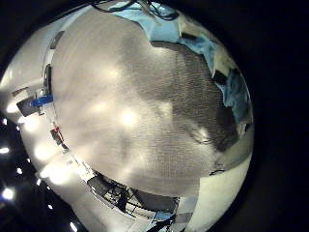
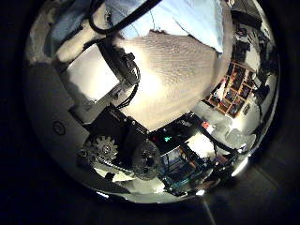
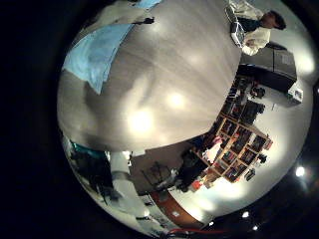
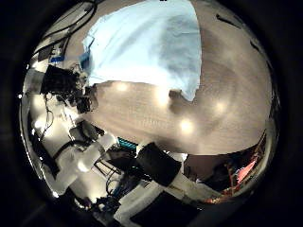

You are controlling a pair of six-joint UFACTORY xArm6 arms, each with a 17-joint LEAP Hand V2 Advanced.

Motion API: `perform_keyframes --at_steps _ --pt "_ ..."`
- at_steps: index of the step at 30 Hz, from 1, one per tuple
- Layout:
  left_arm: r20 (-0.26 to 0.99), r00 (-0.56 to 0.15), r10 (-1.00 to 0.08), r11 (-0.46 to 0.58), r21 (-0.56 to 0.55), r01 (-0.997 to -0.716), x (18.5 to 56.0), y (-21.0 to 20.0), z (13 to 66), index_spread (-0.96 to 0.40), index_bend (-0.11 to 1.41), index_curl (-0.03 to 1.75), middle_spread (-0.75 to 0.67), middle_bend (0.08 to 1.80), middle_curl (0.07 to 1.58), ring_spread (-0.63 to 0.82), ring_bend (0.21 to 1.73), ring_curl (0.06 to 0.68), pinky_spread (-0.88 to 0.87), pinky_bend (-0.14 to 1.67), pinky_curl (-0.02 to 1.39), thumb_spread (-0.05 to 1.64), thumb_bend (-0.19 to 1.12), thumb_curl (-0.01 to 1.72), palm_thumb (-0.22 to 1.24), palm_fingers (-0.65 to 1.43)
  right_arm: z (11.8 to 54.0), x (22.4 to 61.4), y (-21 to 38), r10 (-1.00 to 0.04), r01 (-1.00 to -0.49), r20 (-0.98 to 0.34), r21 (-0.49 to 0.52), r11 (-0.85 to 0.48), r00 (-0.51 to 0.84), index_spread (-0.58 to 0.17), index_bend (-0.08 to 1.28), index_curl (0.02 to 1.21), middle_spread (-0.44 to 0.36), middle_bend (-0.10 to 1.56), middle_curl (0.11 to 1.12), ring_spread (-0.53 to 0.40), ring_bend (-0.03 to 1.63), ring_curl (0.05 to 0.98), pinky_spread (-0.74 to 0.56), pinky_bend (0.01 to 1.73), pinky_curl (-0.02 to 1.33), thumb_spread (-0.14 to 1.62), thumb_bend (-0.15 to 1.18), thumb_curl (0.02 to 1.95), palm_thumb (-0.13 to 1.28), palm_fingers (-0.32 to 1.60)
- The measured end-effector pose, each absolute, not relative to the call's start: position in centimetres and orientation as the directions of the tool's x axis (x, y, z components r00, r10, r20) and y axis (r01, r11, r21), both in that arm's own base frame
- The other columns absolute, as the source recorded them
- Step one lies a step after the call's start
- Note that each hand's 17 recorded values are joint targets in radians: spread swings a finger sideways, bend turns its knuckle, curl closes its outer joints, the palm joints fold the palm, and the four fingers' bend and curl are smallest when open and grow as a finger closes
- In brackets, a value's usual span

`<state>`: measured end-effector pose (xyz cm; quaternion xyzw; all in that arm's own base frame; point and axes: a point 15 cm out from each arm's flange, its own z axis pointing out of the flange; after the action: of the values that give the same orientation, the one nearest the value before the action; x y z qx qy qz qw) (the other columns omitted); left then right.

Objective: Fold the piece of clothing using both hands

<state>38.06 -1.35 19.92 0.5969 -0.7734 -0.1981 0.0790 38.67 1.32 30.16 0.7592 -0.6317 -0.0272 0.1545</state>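
Approach stage, judging by the light-blue garment (image 4: 151, 47) lying flat on the bench (image 4: 204, 104), ungrasped. Left hand (image 2: 108, 89) fingers seemingly uncurled, empty; right hand fingers impossible to tell. Next: descend to the cloth edge and pinch.

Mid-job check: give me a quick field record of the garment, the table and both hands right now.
garment: light blue cloth, lying flat on the table
table: wood-grain top, bare beside the cloth
left hand: own fingers show at the view's edge, nothing held between them
right hand: over the table near the cloth's edge, its fingers not in view
contact: none seen between hands and cloth
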Motion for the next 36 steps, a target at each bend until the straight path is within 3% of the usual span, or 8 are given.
perform_keyframes --at_steps 5,10,21,36 --pt "-0.116 -0.276 -0.954 0.208 0.406 -0.890 38.7 -1.4 20.7 -0.56 0.46 0.87 -0.50 0.97 0.81 -0.49 1.19 0.460 -0.64 0.83 0.52 1.07 -0.01 0.51 0.87 1.15 28.9 39.2 1.6 -0.966 -0.942 0.152 0.295 -0.158 0.210 -0.372 0.16 0.26 -0.101 0.41 0.38 -0.096 0.78 0.240 0.10 0.76 0.10 1.17 -0.01 0.30 0.38 0.30" --pt "-0.113 -0.283 -0.952 0.215 0.412 -0.886 39.0 -1.8 22.2 -0.62 0.47 0.99 -0.53 1.01 0.85 -0.49 1.24 0.487 -0.68 0.91 0.57 1.06 -0.01 0.54 0.87 1.10 26.2 39.3 2.3 -0.960 -0.917 0.149 0.361 -0.170 0.237 -0.351 0.16 0.27 -0.117 0.41 0.38 -0.144 0.81 0.255 0.04 0.77 0.10 1.16 -0.02 0.32 0.42 0.30" --pt "-0.107 -0.289 -0.951 0.224 0.403 -0.887 38.9 -1.9 23.9 -0.69 0.42 1.18 -0.55 1.03 0.90 -0.48 1.27 0.502 -0.68 0.95 0.61 1.06 -0.01 0.59 0.86 1.06 23.8 38.8 2.7 -0.955 -0.895 0.156 0.414 -0.167 0.250 -0.222 0.15 0.27 -0.078 0.39 0.39 -0.132 0.82 0.267 0.03 0.81 0.11 1.08 -0.04 0.30 0.35 0.20" --pt "-0.095 -0.289 -0.953 0.233 0.385 -0.893 39.4 -2.4 26.9 -0.72 0.34 1.34 -0.55 1.02 0.93 -0.48 1.27 0.499 -0.69 0.93 0.63 1.06 -0.01 0.62 0.86 1.07 20.4 37.9 4.0 -0.950 -0.888 0.175 0.431 -0.163 0.260 -0.185 0.16 0.29 -0.038 0.40 0.40 -0.117 0.82 0.274 0.05 0.80 0.11 1.04 -0.03 0.29 0.29 0.19"
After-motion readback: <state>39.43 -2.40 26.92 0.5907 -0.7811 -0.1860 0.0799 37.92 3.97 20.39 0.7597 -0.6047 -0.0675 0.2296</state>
